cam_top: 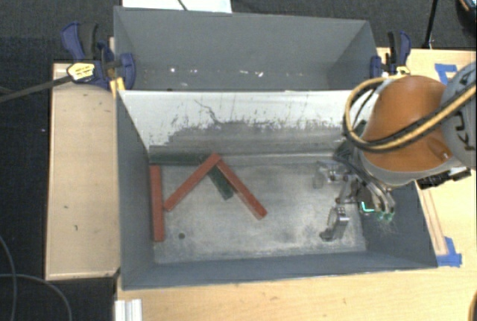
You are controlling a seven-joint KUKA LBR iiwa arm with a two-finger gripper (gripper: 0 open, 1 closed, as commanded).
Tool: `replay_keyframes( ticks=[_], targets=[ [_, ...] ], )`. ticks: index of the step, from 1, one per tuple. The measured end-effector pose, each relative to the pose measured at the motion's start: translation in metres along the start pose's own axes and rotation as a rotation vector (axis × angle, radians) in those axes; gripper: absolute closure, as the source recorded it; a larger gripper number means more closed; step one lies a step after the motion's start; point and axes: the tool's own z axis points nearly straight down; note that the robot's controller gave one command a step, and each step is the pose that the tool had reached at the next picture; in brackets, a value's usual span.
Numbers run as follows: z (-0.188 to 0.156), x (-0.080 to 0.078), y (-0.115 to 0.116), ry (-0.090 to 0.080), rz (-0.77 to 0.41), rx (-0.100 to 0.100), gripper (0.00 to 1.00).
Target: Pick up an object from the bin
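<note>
The 2 metal fingers [337, 224] stand spread apart, released, with only bare grey floor between them. The gripper [330, 204] hangs low in the right part of the bin [246, 59], close to its right wall and nearer the front than the back. Above it the wrist carries a rounded orange cover [406, 122] ringed by looping cables [358, 107], and the arm comes in over the right rim. A small green spot [384, 217] shows just beside the base of the fingers; I cannot tell whether it is part of the robot or lies in the bin.

The bin's things lie in the left half, well apart from the gripper. There are 3 red-brown sticks. The left stick [156, 204] runs front to back near the left wall. The middle stick [190, 182] and the right stick [242, 193] slant and meet in a peak near the back. A dark green block [222, 185] lies under that peak, touching the right stick, and a dark green bar [175, 159] lies along the back wall. The right stick's lower end is nearest the gripper, with bare floor between.
</note>
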Motion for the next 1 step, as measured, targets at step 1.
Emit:
replay_keyframes(
  ticks=[1],
  targets=[
    [-0.0036, -0.0019, 0.0, -0.008, -0.003, 0.001, 1.0]
  ],
)
